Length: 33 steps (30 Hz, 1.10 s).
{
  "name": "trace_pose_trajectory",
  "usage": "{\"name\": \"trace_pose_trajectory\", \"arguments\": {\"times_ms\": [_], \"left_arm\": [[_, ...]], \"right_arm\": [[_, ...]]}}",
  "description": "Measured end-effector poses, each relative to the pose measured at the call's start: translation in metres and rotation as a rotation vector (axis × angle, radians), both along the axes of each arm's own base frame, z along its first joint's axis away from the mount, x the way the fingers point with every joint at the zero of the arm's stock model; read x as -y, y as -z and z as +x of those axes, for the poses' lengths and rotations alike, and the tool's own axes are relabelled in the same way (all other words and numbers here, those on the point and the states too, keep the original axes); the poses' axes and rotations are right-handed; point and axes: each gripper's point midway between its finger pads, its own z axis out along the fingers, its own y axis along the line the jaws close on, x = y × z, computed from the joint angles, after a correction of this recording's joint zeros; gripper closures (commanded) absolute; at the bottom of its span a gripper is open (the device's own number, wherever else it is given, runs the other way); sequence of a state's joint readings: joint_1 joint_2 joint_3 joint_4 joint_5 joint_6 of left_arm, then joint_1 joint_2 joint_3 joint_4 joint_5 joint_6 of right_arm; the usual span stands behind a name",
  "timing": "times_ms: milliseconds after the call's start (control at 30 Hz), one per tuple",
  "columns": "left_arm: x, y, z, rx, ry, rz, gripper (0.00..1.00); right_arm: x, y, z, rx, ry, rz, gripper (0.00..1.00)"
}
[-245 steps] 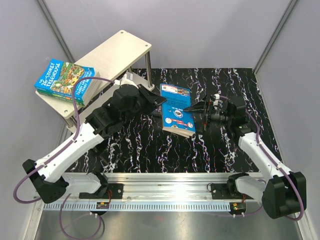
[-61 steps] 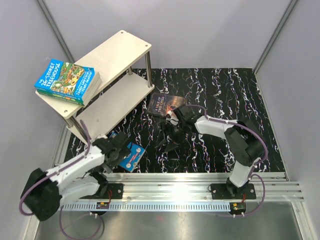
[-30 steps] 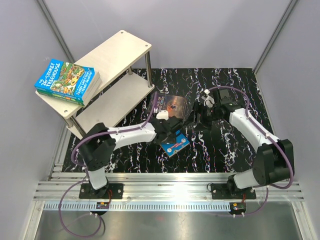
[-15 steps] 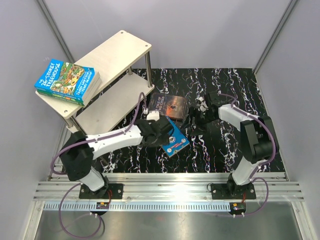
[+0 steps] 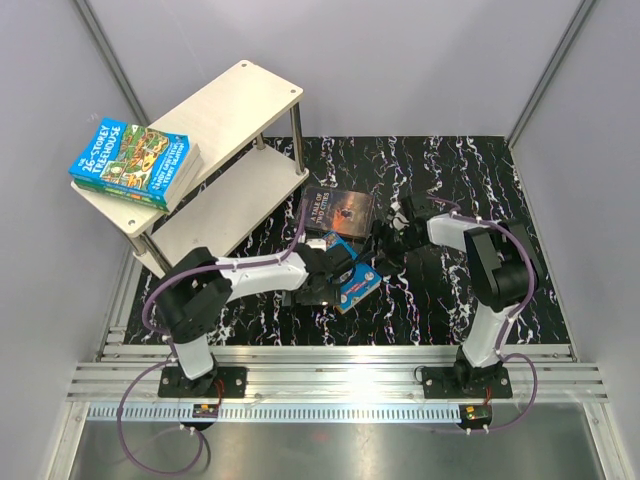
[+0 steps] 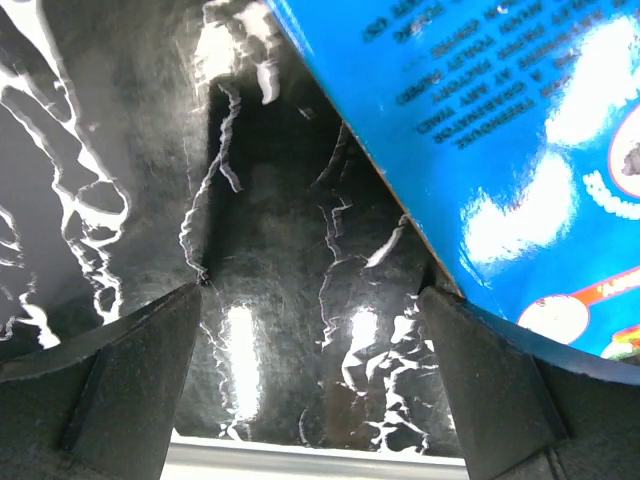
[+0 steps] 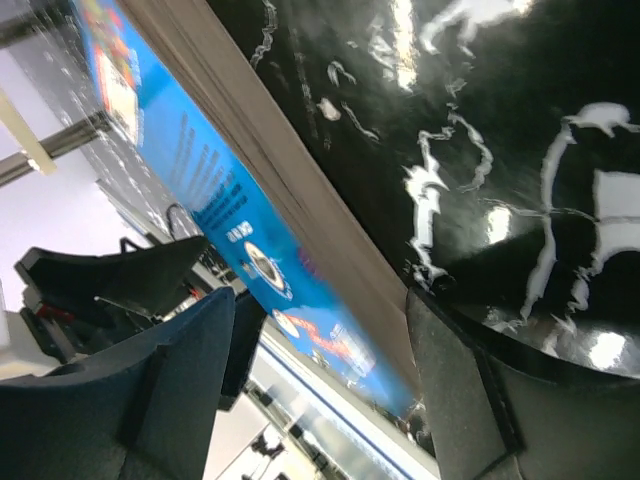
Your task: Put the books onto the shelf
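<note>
A blue book (image 5: 353,283) lies tilted on the black marbled table, one edge lifted. My left gripper (image 5: 318,278) is open at its left side; in the left wrist view the blue cover (image 6: 500,130) rests against the right finger (image 6: 480,370), and only table shows between the jaws. My right gripper (image 5: 387,243) is open around the book's other edge; the page edge (image 7: 300,210) runs between its wide fingers. A dark book (image 5: 338,208) lies flat just behind. A stack of green-blue books (image 5: 130,158) sits on the left end of the shelf (image 5: 240,100).
The shelf's lower board (image 5: 215,215) and thin metal legs (image 5: 297,135) stand left of the dark book. Grey walls close in the back and sides. The arms' mounting rail (image 5: 330,375) runs along the near edge.
The blue book has turned a little between the two grippers. The left gripper moved down against it. The right arm folded in closer to the book.
</note>
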State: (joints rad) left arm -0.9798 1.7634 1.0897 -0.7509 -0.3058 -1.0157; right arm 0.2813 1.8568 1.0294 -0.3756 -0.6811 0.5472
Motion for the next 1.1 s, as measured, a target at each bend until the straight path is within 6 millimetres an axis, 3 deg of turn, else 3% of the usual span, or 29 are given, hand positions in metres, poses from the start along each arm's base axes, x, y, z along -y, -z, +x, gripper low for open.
{"name": "trace_pose_trajectory", "arguments": {"times_ms": [267,433,500,567,600,867,967,1100], "left_arm": [[0.004,0.0,0.001,-0.039,0.042,0.018,0.04],[0.006,0.0,-0.004,-0.065,0.056,0.008,0.04],[0.006,0.0,-0.006,-0.076,0.064,0.006,0.04],[0.007,-0.001,-0.007,-0.084,0.071,0.008,0.04],[0.007,-0.001,-0.007,-0.088,0.074,0.013,0.04],[-0.002,-0.005,-0.014,-0.119,0.086,0.048,0.01],[-0.008,-0.015,-0.017,-0.114,0.09,0.055,0.01],[-0.015,-0.047,-0.013,-0.032,0.066,0.008,0.01]], "right_arm": [[-0.018,0.0,0.005,0.082,-0.03,0.039,0.31],[-0.036,-0.005,-0.001,0.164,-0.082,-0.01,0.42],[-0.04,-0.012,-0.003,0.199,-0.098,-0.02,0.67],[-0.043,-0.022,-0.006,0.226,-0.109,-0.016,0.83],[-0.043,-0.025,-0.008,0.24,-0.117,-0.017,1.0],[-0.049,-0.03,-0.018,0.253,-0.121,0.058,1.0],[-0.06,-0.05,-0.025,0.25,-0.093,0.18,1.0],[-0.075,-0.098,-0.026,0.243,-0.044,0.353,1.0]]}}
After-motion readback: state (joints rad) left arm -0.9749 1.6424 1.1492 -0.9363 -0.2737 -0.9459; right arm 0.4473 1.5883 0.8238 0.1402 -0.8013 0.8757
